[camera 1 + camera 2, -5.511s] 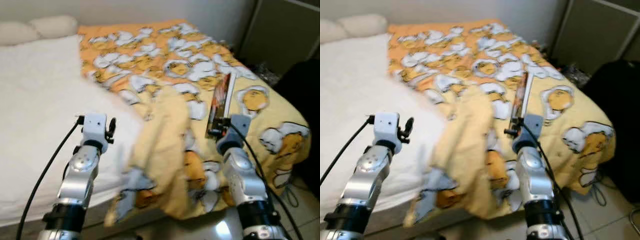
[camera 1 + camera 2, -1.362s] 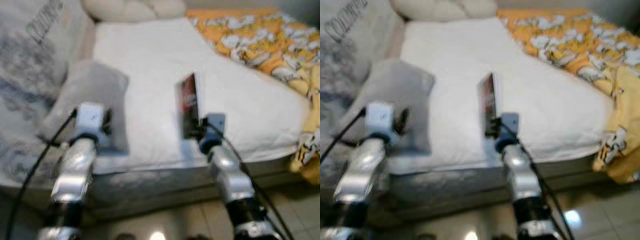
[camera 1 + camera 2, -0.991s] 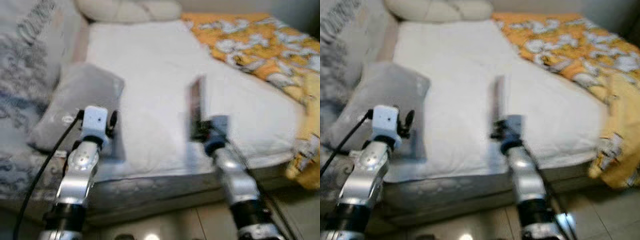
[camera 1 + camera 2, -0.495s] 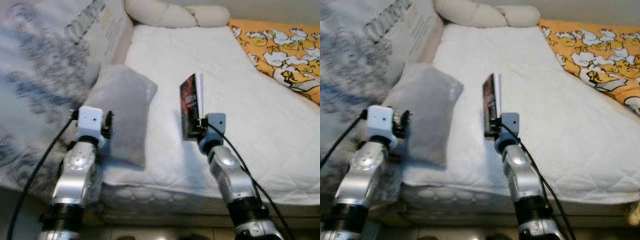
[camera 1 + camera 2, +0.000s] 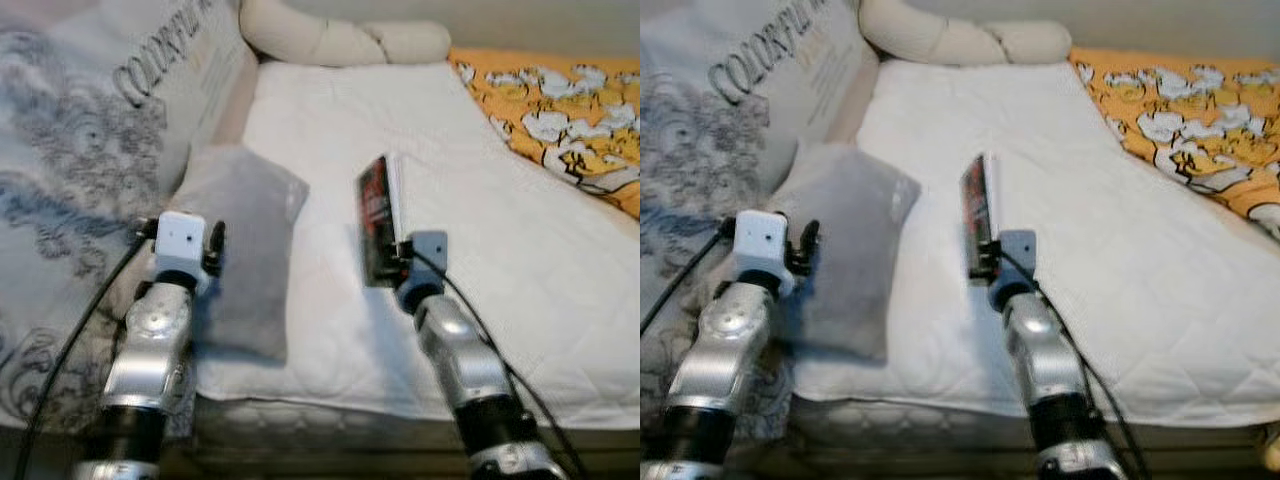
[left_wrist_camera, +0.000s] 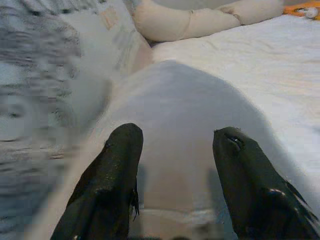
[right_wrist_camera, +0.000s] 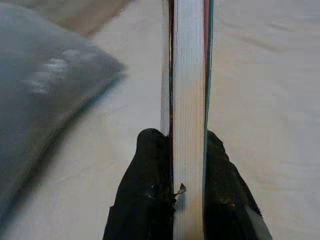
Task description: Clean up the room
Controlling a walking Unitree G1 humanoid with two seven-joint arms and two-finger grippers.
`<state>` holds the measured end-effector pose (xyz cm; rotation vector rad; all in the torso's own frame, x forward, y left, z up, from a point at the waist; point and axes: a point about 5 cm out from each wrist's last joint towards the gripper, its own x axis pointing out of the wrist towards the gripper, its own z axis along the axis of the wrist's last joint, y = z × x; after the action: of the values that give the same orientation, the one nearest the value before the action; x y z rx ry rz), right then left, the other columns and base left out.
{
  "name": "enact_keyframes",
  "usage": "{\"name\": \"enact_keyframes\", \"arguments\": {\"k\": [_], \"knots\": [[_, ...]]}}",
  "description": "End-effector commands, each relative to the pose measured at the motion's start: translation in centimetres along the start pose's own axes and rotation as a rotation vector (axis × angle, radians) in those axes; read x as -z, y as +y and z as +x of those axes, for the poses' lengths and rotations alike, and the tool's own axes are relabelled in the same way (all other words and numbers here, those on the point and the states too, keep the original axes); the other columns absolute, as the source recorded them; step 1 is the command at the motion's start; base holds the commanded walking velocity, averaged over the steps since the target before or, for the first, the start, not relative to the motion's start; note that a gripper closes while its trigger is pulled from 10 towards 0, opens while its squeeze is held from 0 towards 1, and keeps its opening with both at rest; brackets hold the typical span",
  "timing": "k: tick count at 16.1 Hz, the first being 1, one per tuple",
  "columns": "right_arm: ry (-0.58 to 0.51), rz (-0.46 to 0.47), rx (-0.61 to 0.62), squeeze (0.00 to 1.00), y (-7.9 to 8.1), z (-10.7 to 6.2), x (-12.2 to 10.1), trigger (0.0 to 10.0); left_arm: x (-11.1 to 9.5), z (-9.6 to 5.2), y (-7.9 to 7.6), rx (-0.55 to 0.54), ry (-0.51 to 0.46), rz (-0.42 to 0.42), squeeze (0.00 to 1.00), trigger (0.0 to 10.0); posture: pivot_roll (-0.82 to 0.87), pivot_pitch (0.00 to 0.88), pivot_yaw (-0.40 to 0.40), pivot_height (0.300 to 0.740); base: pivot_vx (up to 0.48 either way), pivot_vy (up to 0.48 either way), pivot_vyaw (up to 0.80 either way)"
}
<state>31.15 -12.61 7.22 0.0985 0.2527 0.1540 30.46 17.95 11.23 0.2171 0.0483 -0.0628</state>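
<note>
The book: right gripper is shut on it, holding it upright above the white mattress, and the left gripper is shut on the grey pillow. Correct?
Not quite. The left gripper is open above the grey pillow, as the left wrist view shows. The right gripper does clamp the book upright over the white mattress.

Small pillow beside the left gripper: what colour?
Plain grey small pillow, no pattern; clearest in the left eye view.

A small cushion [image 5: 245,240] lies on the mattress [image 5: 480,230] — left of the upright book [image 5: 378,220], blanket [image 5: 560,110] far right.
</note>
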Motion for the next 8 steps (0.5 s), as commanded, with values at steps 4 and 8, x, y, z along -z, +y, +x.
{"name": "enact_keyframes", "arguments": {"k": [4,8], "knots": [[-0.049,-0.003,0.002,0.00,-0.03,0.40,-1.44,10.0,-0.28,0.06,0.30,-0.002,-0.013,0.015,0.00,10.0,0.09,0.000,-0.024,0.740,0.310,0.000,0.00],[0.047,0.165,-0.063,0.00,0.43,1.28,-1.19,10.0,-0.29,-0.25,-0.54,0.162,-0.005,0.025,0.00,10.0,0.09,0.000,-0.021,0.740,0.065,0.000,0.00]]}}
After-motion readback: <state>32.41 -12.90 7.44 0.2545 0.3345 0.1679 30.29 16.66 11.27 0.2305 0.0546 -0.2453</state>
